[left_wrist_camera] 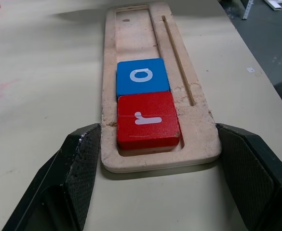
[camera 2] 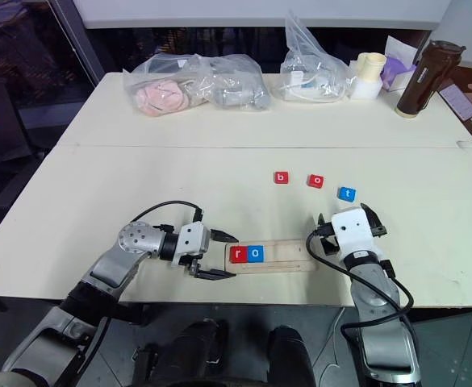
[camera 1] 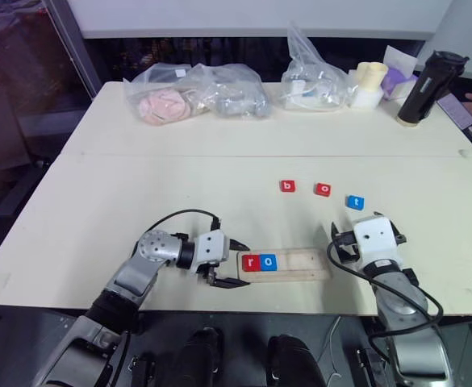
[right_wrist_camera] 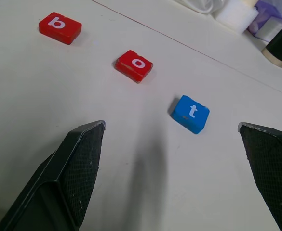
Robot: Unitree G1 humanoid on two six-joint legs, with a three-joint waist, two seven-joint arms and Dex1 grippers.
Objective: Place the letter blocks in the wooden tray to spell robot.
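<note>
**Two letters seated, three to go**

The wooden tray (camera 1: 304, 263) lies along the tabletop's (camera 1: 98, 210) near edge, a pale strip holding a red r block (camera 1: 249, 262) and a blue o block (camera 1: 269, 262) at its left end. The left tool (camera 1: 244, 263) is open around that end, not gripping it. The red b (camera 1: 287, 186), red o (camera 1: 323, 189) and blue t (camera 1: 355, 201) wait farther in, before the spread, empty right tool (right_wrist_camera: 169, 137).

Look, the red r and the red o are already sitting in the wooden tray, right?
Not quite. The r block in the wooden tray is red, but the o block next to it is blue, not red. The left wrist view shows this.
</note>
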